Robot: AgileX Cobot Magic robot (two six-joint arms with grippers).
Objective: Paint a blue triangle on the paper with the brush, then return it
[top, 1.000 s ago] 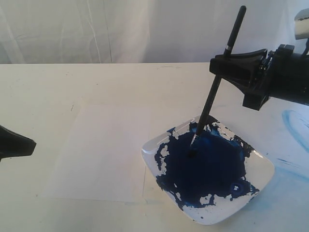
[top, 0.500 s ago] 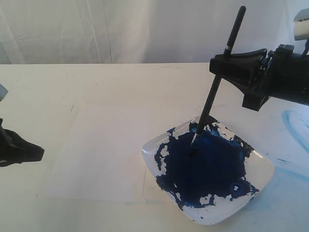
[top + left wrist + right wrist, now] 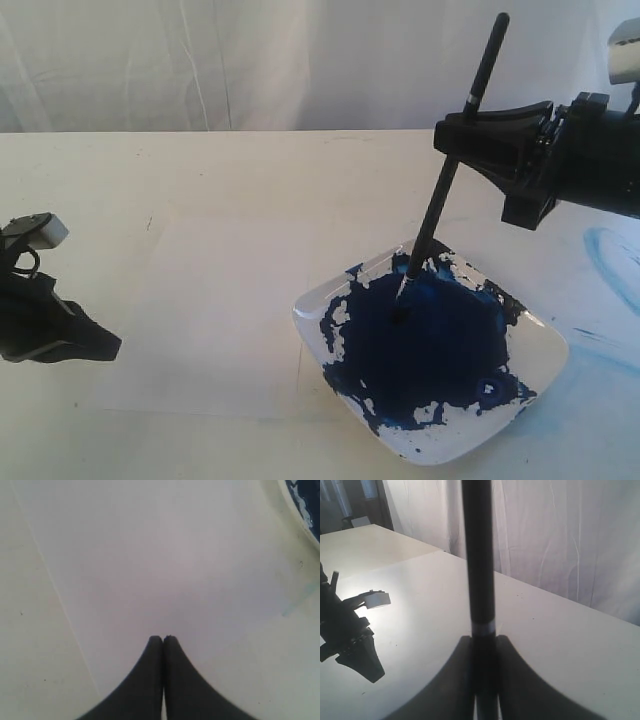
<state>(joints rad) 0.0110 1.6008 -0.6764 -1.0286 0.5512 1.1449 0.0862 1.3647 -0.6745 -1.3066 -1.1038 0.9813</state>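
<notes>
Exterior view: the right gripper [image 3: 450,135] clamps the brush [image 3: 432,215], its bristles dipped in blue paint [image 3: 430,345] on the plate [image 3: 545,350] by the paper [image 3: 220,300]. The left wrist view shows the left gripper [image 3: 163,639] pressed together, empty.

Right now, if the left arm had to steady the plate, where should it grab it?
The bare white rim at the left corner of the plate, coming low from the left over the paper. That corner faces the left gripper, is mostly unpainted and sits clear of the brush. The gripper is shut, so open it first.
</notes>
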